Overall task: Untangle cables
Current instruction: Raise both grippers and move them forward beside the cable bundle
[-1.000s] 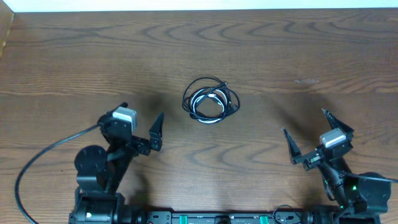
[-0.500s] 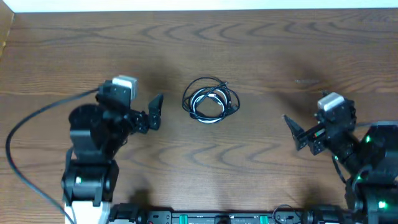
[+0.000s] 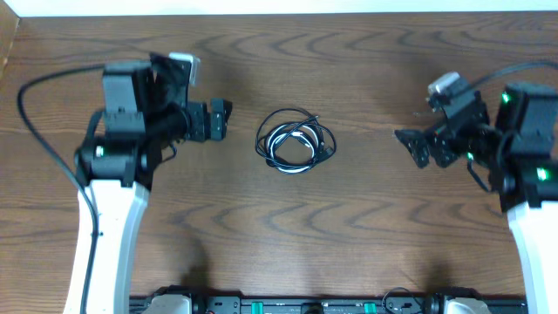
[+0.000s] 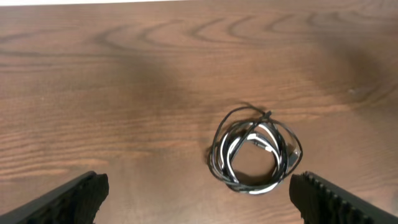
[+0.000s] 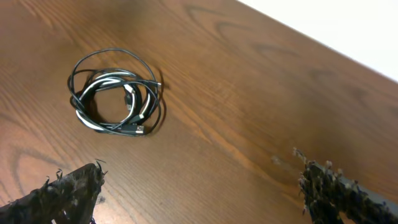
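Overhead first: soft, even light across the tabletop (image 3: pixel 349 218), wood grain crisp, no glare. The white strip (image 3: pixel 279 7) along the top edge is blown out. Faint, diffuse shadows smudge the wood on either side of the cables (image 3: pixel 295 142).

Left wrist view: a softer picture, with a broad dim patch darkening the wood to the upper left. The cables throw only a thin shadow. The left pincer (image 4: pixel 199 182) reads as black, near detail-less shapes in the bottom corners.

Right wrist view: the right pincer (image 5: pixel 199 169) is fuzzy-edged and out of focus, and the far corner burns pure white.
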